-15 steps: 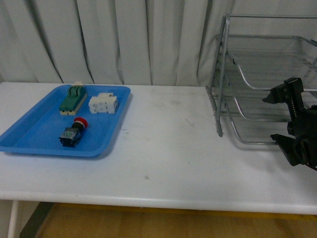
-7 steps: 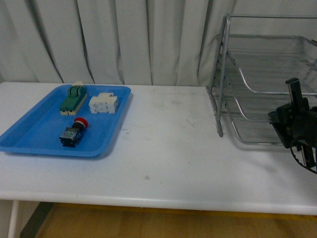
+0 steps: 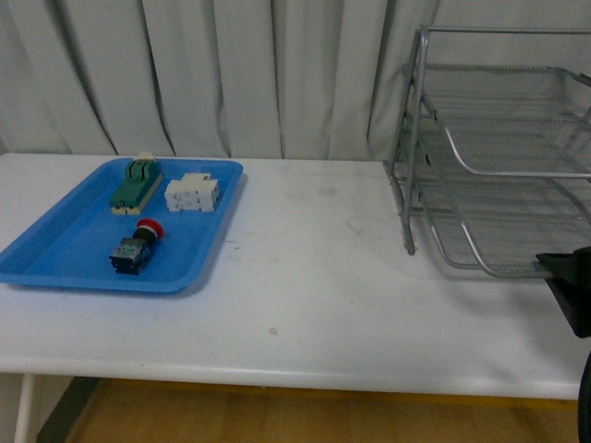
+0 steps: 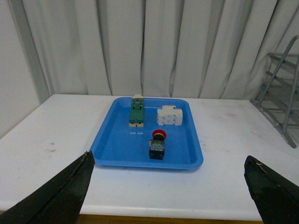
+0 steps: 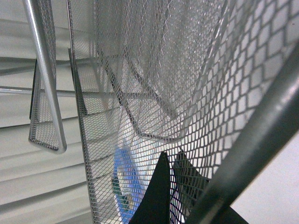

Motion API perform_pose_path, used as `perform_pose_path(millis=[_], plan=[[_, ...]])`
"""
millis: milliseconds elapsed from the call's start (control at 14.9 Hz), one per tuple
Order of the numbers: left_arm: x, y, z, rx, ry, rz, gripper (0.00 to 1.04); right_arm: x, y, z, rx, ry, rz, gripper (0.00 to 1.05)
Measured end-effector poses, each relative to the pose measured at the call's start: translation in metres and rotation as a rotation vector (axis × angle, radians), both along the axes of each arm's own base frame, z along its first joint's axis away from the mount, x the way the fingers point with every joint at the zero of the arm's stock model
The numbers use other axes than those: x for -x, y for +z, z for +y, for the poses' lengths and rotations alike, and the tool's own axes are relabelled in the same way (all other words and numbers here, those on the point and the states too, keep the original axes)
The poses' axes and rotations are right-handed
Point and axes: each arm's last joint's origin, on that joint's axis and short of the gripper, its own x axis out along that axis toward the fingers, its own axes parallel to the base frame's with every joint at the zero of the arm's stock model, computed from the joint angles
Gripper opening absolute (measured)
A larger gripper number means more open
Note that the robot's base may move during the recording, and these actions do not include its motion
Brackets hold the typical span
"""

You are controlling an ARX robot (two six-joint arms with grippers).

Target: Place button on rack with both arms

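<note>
Button (image 3: 138, 245): lies ungrasped in blue tray (image 3: 65, 242). My left gripper (image 4: 168, 161): spread wide, presumably framing it for pickup. Right gripper (image 3: 568, 286): beside rack (image 3: 417, 138); I cannot tell its opening.

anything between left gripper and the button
Nothing visible. Only bare table and the low near rim of the blue tray lie between the open left gripper and the button; the green block and white part sit beyond it.
</note>
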Motion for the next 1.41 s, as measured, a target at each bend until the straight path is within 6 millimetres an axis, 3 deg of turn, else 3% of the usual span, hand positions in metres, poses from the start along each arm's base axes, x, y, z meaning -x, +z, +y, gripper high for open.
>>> perform_pose_path(millis=[135,202,471,673,875,1077,1144,1212,1279,1413], plan=[[0.000,0.000,0.000,0.000,0.000,0.000,0.98,0.009,0.000,0.000,0.003,-0.003,0.001,0.04],[0.000,0.000,0.000,0.000,0.000,0.000,0.98,0.010,0.000,0.001,0.039,0.009,-0.004,0.12],[0.000,0.000,0.000,0.000,0.000,0.000,0.98,0.030,0.009,0.006,0.181,0.081,-0.030,0.61],[0.000,0.000,0.000,0.000,0.000,0.000,0.98,0.058,0.020,0.004,0.257,0.096,0.001,0.97],[0.000,0.000,0.000,0.000,0.000,0.000,0.98,0.092,0.039,0.008,0.421,0.109,0.036,0.98],[0.000,0.000,0.000,0.000,0.000,0.000,0.98,0.120,0.067,0.040,0.794,0.132,-0.190,0.98],[0.000,0.000,0.000,0.000,0.000,0.000,0.98,0.124,0.064,0.039,0.957,0.137,-0.310,0.86],[0.000,0.000,0.000,0.000,0.000,-0.001,0.98,0.136,0.054,0.027,1.120,0.155,-0.303,0.74],[0.000,0.000,0.000,0.000,0.002,0.002,0.98,0.142,0.063,0.020,1.245,0.143,-0.358,0.61],[0.000,0.000,0.000,0.000,0.000,-0.001,0.98,0.148,0.078,0.013,1.332,0.130,-0.414,0.37]])
